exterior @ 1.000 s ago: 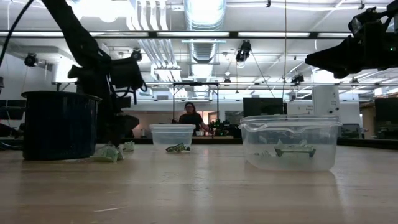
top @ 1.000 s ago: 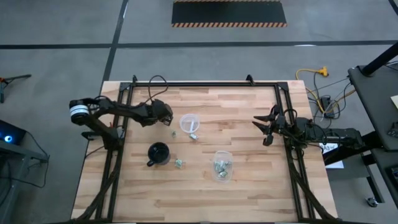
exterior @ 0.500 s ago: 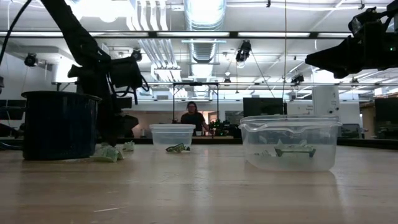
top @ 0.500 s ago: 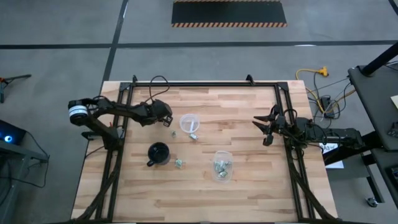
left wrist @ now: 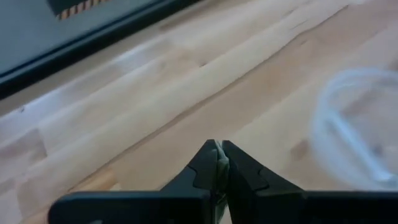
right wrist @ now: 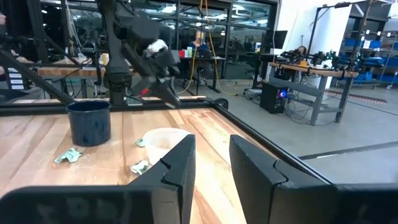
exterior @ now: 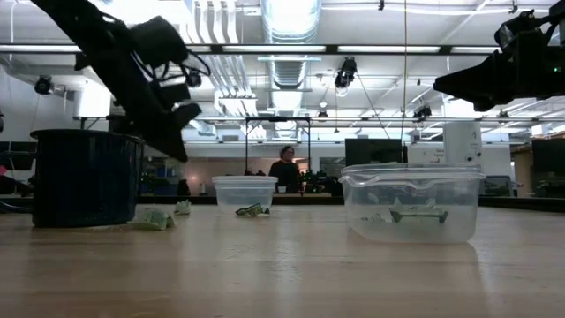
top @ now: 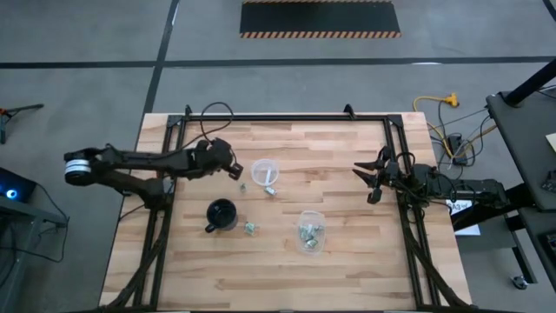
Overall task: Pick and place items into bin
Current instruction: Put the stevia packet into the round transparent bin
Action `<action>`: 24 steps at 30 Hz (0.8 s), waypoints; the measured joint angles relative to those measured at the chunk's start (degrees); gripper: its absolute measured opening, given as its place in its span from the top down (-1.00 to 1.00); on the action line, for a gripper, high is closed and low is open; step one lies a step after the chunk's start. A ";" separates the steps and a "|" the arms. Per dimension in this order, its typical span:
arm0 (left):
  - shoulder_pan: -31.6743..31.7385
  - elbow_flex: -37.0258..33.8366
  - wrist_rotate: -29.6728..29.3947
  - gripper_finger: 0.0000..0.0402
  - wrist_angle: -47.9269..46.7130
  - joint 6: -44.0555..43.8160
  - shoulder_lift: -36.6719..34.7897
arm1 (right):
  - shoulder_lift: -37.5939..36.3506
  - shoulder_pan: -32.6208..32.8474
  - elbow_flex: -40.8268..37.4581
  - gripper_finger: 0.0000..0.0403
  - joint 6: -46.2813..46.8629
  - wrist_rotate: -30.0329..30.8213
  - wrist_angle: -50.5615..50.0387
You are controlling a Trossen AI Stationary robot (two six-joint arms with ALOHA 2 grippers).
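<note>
Tiny pale green and whitish items lie on the wooden table: one (top: 243, 185) just left of a clear round cup (top: 254, 171), one (top: 271, 189) against the cup's near side, and one (top: 250, 228) beside the black mug (top: 221, 213). Several more sit in the clear square bin (top: 300, 217). My left gripper (top: 236, 171) hangs shut above the table, left of the cup, fingers slanting down (exterior: 181, 152). A thin pale sliver (left wrist: 219, 160) shows between its fingertips. My right gripper (top: 363, 183) waits open at the table's right edge, holding nothing (right wrist: 211, 155). My left gripper has a thin pale sliver (left wrist: 219, 160) showing between its shut fingertips. I cannot tell whether this is one of the items or what lies behind the fingers. The fingers slant down toward the table's right and stand clear of the table.
Black frame rails run along the table's left, right and far edges (top: 287, 116). Open wood lies along the near edge (top: 287, 278). Beyond the table, a person (exterior: 287, 168) stands in the room.
My left gripper shut low over the table beside the small piece left of the round cup. It then rose well clear of the table, its arm stretching out flatter toward the left edge. The pieces on the table lie where they were.
</note>
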 joint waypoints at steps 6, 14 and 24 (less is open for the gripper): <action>-3.38 -0.39 3.89 1.00 4.09 2.66 -4.16 | 0.00 0.00 0.00 0.57 0.00 -0.02 -0.02; -5.69 -1.79 14.60 1.00 25.08 11.23 -1.98 | 0.00 -0.01 0.00 0.53 0.00 0.00 0.00; -5.80 -2.47 17.36 1.00 47.45 17.10 8.91 | 0.00 0.01 0.00 0.58 0.00 -0.02 -0.02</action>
